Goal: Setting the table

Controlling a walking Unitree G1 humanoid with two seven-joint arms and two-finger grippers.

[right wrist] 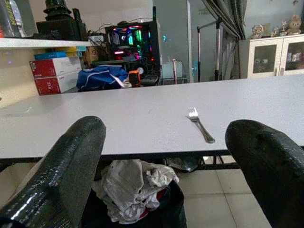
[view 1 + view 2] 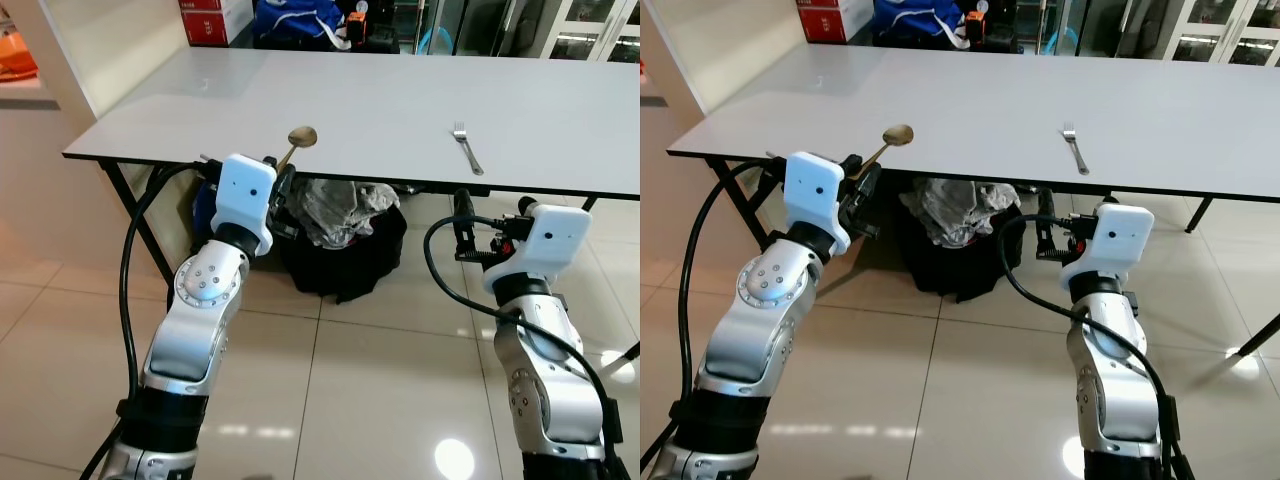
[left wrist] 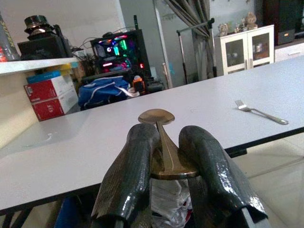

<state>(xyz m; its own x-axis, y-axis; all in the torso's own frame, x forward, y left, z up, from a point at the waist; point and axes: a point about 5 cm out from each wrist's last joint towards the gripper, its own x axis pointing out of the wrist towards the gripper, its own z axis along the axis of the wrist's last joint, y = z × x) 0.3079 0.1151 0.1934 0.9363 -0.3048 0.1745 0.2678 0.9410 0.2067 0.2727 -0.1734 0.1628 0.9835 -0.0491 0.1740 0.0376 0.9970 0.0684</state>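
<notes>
1. Long grey table (image 2: 300, 110), bare but for a fork (image 2: 467, 147) lying flat near the front edge, right of centre.
2. Left gripper (image 3: 164, 156) raised at the near edge, clenched on a brass spoon (image 2: 299, 139), bowl poking over the tabletop.
3. Right gripper (image 1: 166, 166) spread wide, holding nothing, low before the table.
4. Probably mid-placement of the spoon: next, reach forward, lower beside the fork, release.

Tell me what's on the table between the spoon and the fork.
Nothing: between the spoon and fork there is bare white table, seen in both eye views.
</notes>
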